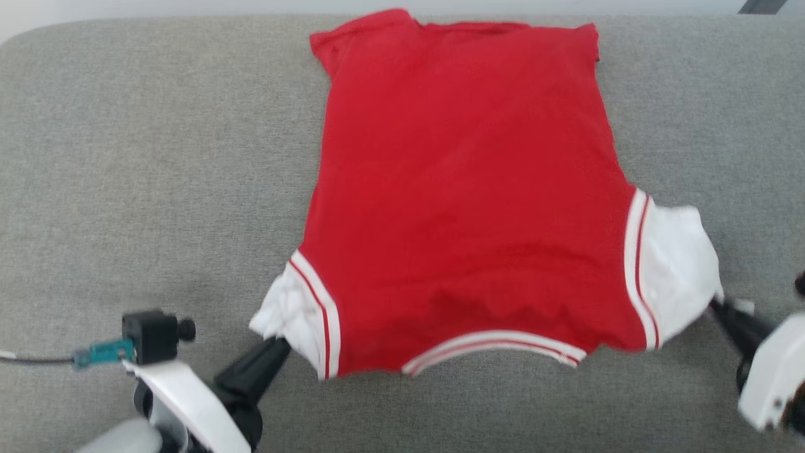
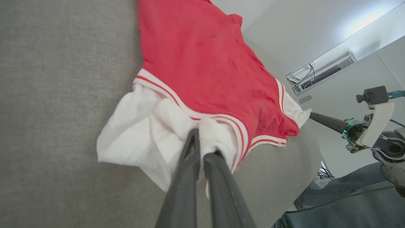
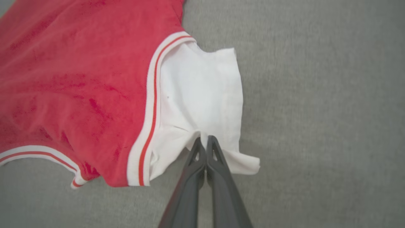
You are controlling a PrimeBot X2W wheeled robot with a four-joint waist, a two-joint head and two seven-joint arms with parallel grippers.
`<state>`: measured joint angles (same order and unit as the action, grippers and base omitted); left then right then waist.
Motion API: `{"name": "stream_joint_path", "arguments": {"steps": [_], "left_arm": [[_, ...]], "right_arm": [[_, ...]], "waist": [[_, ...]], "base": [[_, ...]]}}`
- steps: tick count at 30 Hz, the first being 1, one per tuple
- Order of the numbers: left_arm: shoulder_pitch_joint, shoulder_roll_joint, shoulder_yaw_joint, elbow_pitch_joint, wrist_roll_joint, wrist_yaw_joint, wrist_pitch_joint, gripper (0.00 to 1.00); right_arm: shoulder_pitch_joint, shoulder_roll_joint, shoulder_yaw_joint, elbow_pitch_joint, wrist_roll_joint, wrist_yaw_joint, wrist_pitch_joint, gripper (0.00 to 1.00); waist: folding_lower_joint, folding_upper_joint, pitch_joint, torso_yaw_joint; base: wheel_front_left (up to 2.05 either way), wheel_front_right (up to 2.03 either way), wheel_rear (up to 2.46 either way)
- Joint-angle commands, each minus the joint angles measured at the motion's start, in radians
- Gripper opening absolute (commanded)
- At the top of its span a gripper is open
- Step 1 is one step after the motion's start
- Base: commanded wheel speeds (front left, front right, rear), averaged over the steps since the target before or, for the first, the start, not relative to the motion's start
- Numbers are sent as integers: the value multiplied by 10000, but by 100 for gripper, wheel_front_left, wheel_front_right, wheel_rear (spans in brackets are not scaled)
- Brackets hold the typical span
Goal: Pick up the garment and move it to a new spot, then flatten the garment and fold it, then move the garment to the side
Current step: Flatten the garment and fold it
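Observation:
The garment (image 1: 465,207), a red shirt with white sleeves and red-and-white striped trim, lies spread on the grey cushion, collar toward me, plain red side up. My left gripper (image 1: 282,341) is shut on the bunched white left sleeve (image 2: 148,133), its fingers pinching the cloth in the left wrist view (image 2: 201,139). My right gripper (image 1: 717,302) is shut on the white right sleeve (image 3: 202,95), fingers pressed together on a fold of it (image 3: 205,139). Any lettering is hidden.
A grey fabric cushion (image 1: 157,176) spreads under the shirt, with bare room left and right of it. Its far edge runs along the top of the head view. Beyond the cushion's edge, the left wrist view shows white walls (image 2: 332,95) and my right arm (image 2: 364,129).

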<state>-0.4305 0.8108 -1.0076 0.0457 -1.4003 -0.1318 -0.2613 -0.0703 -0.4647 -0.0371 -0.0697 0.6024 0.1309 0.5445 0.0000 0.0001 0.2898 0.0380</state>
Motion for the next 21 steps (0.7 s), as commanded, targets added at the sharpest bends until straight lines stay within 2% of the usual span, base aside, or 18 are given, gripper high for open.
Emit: {"name": "stream_joint_path", "arguments": {"steps": [1,8,12,16,21], "left_arm": [[373,54,62,-144,182,23,-49,0],[1597,527,171,-608,453,23,-50,0],[1979,651,283,-751,609,23,-50,0],[1923,320,163,-479,746,23,-49,0],[1716,-100,90,-4,526,23,-49,0]], "right_arm": [[569,111,-129,-392,209,-2,391,0],[2558,444,-780,-1575,657,-2,1336,0],[3033,705,-1216,-2028,581,-2,1420,0],[2858,869,-986,-1819,288,-2,1544,0],[2265,984,-394,-918,129,-2,1514,0]], "waist": [[0,-1,-49,41],[0,-1,-88,160],[0,-1,-73,171],[0,-1,-71,142],[0,-1,21,64]], "base": [[0,0,0],[0,0,0],[0,0,0],[0,0,0],[0,0,0]]}}
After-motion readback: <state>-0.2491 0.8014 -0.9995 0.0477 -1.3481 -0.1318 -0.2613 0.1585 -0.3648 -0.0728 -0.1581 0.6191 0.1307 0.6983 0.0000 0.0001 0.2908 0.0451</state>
